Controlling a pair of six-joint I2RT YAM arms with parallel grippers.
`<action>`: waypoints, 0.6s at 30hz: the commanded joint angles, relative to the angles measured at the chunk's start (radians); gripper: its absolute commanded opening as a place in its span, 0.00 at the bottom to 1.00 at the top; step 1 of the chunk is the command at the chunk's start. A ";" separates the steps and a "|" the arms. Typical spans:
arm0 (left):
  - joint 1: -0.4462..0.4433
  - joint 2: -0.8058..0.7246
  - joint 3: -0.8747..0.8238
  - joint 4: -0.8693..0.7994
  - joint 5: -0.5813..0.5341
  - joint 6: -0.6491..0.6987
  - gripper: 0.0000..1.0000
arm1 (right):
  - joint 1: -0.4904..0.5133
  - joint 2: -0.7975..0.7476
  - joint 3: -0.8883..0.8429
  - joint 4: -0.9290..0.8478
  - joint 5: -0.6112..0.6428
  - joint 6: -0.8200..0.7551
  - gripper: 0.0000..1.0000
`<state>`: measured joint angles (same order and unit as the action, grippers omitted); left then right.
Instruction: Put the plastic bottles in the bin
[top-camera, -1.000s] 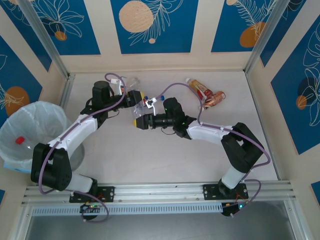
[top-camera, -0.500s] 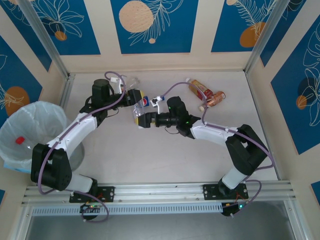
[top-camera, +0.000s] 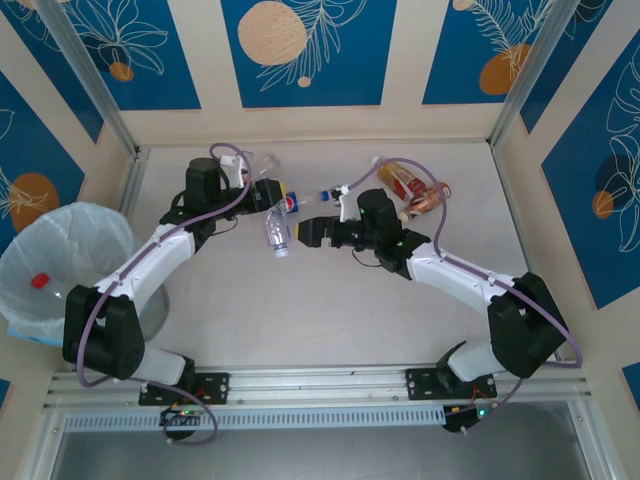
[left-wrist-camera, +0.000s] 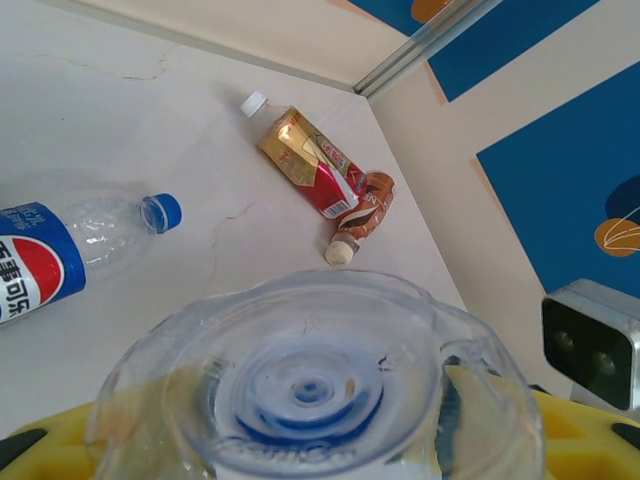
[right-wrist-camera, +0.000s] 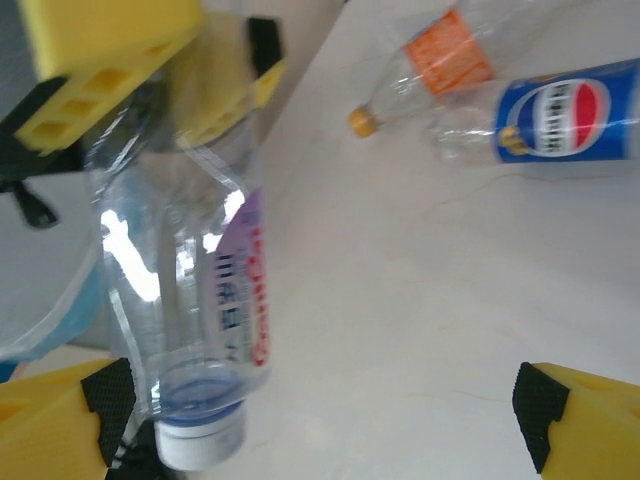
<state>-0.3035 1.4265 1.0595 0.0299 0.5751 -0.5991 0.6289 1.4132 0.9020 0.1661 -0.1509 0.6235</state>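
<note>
While the left pincer (top-camera: 275, 199) is clenching a clear bottle (top-camera: 278, 230) near its base, that bottle is hanging out over the middle of the desk (top-camera: 300, 310). Its long axis is running from the far side toward the near edge, and its white cap is pointing nearward, slightly to the right. In the left wrist view its round base is facing straight back at the lens, with yellow pads (left-wrist-camera: 590, 430) pressing on either side.

The right pincer (top-camera: 303, 232) is standing wide open just beside the cap end, its fingers (right-wrist-camera: 580, 415) gripping nothing.

A Pepsi bottle (left-wrist-camera: 45, 265) is lying on its side beyond the held one, its blue cap pointing right toward two more bottles. Of these, a red-and-gold one (left-wrist-camera: 305, 160) is aiming its white cap at the back wall, and a brown one (left-wrist-camera: 365, 205) is touching it, cap aimed nearward. An orange-labelled bottle (right-wrist-camera: 450, 62) is lying close by the Pepsi bottle.

The bin (top-camera: 115, 250) is standing at the far left, well apart from the held bottle.
</note>
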 joint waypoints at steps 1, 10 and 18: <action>-0.011 -0.008 0.047 -0.040 -0.030 0.036 0.55 | -0.025 -0.035 -0.019 -0.096 0.165 0.016 0.99; -0.011 -0.131 0.104 -0.293 -0.260 0.174 0.54 | -0.084 -0.102 -0.058 -0.227 0.399 0.132 0.99; -0.010 -0.250 0.198 -0.499 -0.500 0.271 0.54 | -0.128 -0.103 -0.055 -0.257 0.404 0.152 0.99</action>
<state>-0.3035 1.2148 1.2091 -0.3603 0.2031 -0.3981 0.5102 1.3312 0.8482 -0.0727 0.2180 0.7521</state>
